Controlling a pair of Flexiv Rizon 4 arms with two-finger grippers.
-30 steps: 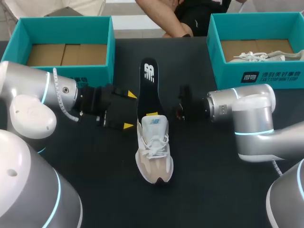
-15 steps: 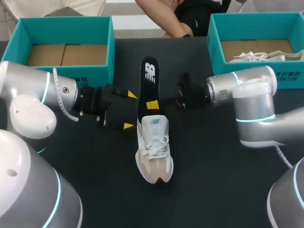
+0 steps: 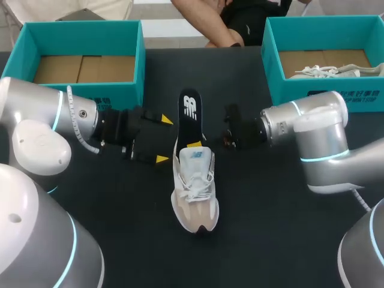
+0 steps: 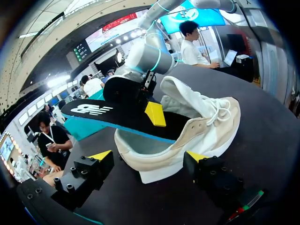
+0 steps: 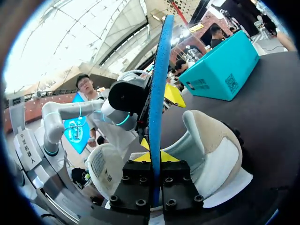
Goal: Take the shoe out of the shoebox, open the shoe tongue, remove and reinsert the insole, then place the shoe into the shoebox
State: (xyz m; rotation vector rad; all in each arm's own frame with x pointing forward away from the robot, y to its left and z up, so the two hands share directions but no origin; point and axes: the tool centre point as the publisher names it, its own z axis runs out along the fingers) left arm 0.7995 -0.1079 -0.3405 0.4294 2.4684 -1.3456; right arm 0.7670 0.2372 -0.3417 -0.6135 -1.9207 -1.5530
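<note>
Seating the insole (image 3: 188,114) likely needs a straight push along the shoe (image 3: 195,186). Right gripper (image 5: 153,157) clenches the insole's edge; left gripper (image 3: 163,139) stands released beside the heel.

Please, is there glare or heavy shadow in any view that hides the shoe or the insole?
Head view: even light, no hard shadows; the shoe and the insole show clearly on the dark table. Left wrist view: both are well lit, with no glare on them. Right wrist view: strong brightness glares from behind, yet the insole's blue edge and the shoe are plain to see.
</note>
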